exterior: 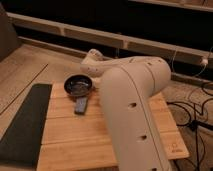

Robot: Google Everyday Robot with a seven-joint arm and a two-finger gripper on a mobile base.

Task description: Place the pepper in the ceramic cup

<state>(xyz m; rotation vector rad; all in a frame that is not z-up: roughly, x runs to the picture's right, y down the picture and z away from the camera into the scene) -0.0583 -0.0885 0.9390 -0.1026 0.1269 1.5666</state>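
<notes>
A dark round cup [77, 85], wide like a bowl, stands on the wooden table [75, 135] at its far left part. A small flat grey-blue object [81, 105] lies just in front of it. No pepper shows; it is hidden or out of view. My white arm [131, 107] rises from the lower right, bends, and reaches left to a rounded joint [92, 56] behind the cup. My gripper is hidden behind the arm's thick link, somewhere right of the cup.
A dark mat [25, 125] lies along the table's left edge. Black cables [192, 112] run over the floor at the right. A long low ledge [100, 35] crosses behind the table.
</notes>
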